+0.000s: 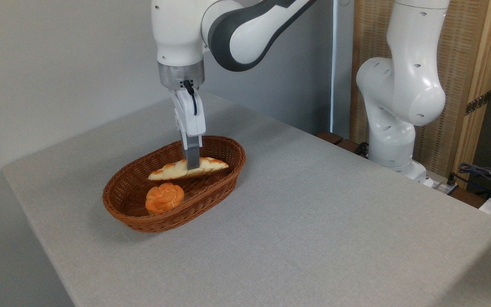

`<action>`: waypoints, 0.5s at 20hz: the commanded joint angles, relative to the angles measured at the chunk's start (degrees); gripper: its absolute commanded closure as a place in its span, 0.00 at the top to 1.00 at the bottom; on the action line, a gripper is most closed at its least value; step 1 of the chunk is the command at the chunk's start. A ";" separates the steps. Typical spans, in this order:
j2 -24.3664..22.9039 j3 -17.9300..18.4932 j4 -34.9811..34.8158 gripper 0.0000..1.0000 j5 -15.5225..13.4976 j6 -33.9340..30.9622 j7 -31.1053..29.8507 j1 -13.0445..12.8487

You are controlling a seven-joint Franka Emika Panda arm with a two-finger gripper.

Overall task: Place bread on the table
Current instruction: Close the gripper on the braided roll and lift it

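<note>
The bread (168,171), a long braided loaf with pointed ends, sits at rim height inside the brown wicker basket (151,221), tilted with its left end lower. My gripper (193,167) comes straight down on the loaf's middle. One finger (192,157) crosses in front of the loaf and the other is hidden behind it, so the gripper looks shut on the bread. The grey table (313,213) carries the basket near its left side.
A small round orange bun (164,197) lies in the basket's near end, just below the loaf. The arm's white base (394,140) stands beyond the table's far right edge, with cables (484,172) beside it.
</note>
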 commanded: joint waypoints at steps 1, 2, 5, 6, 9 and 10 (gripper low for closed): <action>-0.52 1.22 3.38 0.10 -0.74 -4.55 0.06 0.19; -0.52 2.44 4.17 0.10 -0.74 -5.43 0.06 0.20; -0.52 5.08 7.77 0.10 -0.74 -8.68 0.24 0.20; -0.52 5.96 8.74 0.10 -0.74 -9.48 0.41 0.20; -0.52 9.65 10.76 0.10 -0.74 -9.92 0.59 0.20; -0.52 10.79 11.03 0.10 -0.74 -9.84 0.68 0.20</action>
